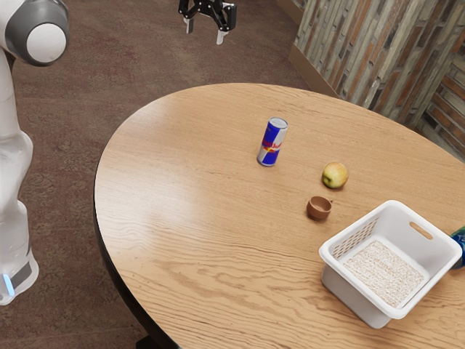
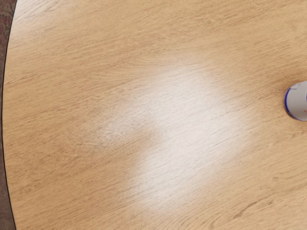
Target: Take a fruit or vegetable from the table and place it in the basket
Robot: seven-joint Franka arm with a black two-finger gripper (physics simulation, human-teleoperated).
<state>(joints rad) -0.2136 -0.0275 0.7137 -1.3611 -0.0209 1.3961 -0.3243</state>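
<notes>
Glossy, fine-grained wood table; smooth white plastic-looking basket; shiny metallic can.

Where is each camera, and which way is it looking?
Exterior view: at the arm's side, looking down across the round table; the white arm and open fingers show, plus the apple and basket.
Wrist view: carried on the arm just behind the fingers, looking down at bare wood.
Shared: the table and the can.

The exterior view's far edge cut off the gripper's mount above the gripper. At its right, the basket and the edge hid part of a blue-green thing. The wrist view's edge cropped the can.
</notes>
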